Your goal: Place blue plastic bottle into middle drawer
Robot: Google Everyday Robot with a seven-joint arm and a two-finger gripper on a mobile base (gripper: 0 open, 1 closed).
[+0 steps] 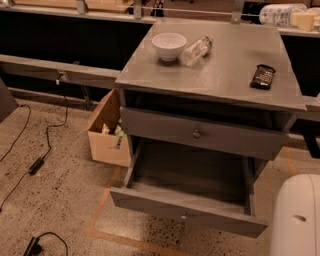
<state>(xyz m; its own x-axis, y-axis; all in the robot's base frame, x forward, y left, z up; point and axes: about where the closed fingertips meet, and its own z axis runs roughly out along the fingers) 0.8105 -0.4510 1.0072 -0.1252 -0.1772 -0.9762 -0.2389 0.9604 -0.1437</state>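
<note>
The blue plastic bottle (279,14), clear with a white and pale-blue label, is held on its side at the top right edge of the camera view, above the cabinet's back right corner. My gripper (306,20) is shut on its right end; only its cream fingers show. The middle drawer (186,216), the lower grey one with a small knob, is pulled open below, and its inside is bare. It lies well below and to the left of the bottle.
On the cabinet top (220,75) stand a white bowl (169,45), a clear bottle lying on its side (196,50) and a black flat object (263,76). The upper drawer front (200,135) is closed. A cardboard box (106,136) sits left of the cabinet, with cables on the floor (35,165). Part of my white arm (297,220) is at the bottom right.
</note>
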